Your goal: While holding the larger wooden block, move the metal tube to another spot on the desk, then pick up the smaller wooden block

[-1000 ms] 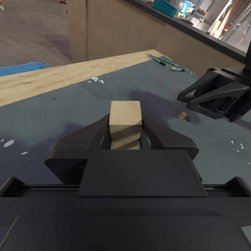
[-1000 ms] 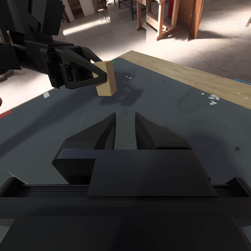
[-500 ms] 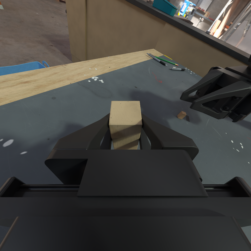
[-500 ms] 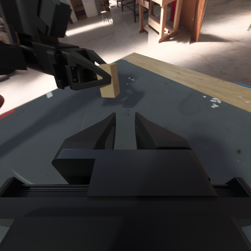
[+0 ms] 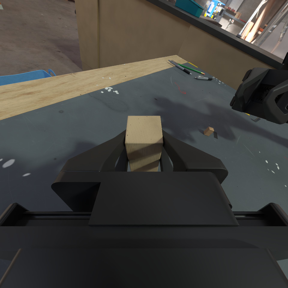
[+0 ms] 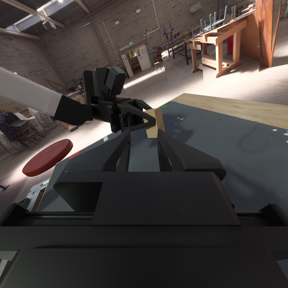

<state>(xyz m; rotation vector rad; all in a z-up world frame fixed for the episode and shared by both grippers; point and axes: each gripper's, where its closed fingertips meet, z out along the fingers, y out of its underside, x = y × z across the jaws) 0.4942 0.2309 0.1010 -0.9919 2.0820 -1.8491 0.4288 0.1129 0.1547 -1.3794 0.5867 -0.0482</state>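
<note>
Left claw (image 5: 144,137) is clamped on the larger wooden block (image 5: 143,132), one finger pressed against each side, and the block hangs clear above the grey mat of the counter (image 5: 78,132). It's held upright, with its top face catching light and a shadow band across the front. In the right wrist view you can see that same block (image 6: 157,123) side-on, sticking out past the tip of the left claw (image 6: 149,120), over the part of the counter toward its far corner where the pale wood strip begins.

Right claw (image 6: 143,134) is holding nothing: the two fingers stand apart with an open gap and only mat showing between them. From the left wrist view it shows up at the right edge of the frame (image 5: 263,99), lifted off the surface.

The smaller wooden block (image 5: 208,131) lies on the mat by itself, off to the right of the larger one and near the right claw, not touching anything, with a small dark shadow beside it. Just under the right claw there's a small grey bit (image 5: 255,119) that could be the metal tube, but most of it is hidden, so can't say for sure.

Up near the far corner of the counter lie some pens (image 5: 180,67) plus a green pencil (image 5: 190,69), and a marker (image 5: 203,78) close by. There's also a blue bin (image 5: 26,76) past the wooden edge.
</note>
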